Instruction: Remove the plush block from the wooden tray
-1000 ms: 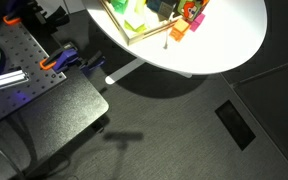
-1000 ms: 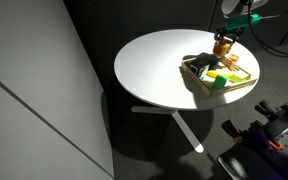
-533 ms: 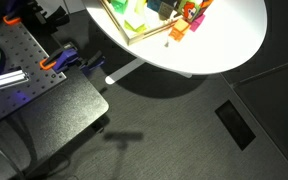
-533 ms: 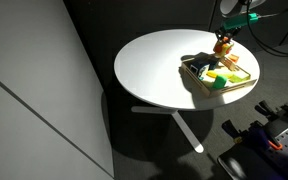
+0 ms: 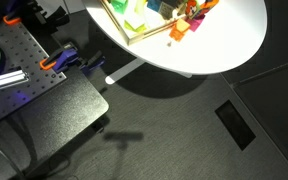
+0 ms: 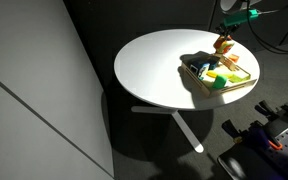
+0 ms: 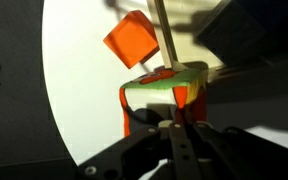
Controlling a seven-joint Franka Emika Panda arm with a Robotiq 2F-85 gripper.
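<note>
Gripper: jaws are clamped on the plush block.
Plush block: held in the air over the wooden tray.
Wooden tray: set near the edge of the table, with green blocks inside.

1. A shallow light-wood tray lay on a round white tabletop.
2. A small red-orange plush block showed at the top edge.
3. Bright green blocks sat inside the tray.

Round table — wooden tray, orange block
</note>
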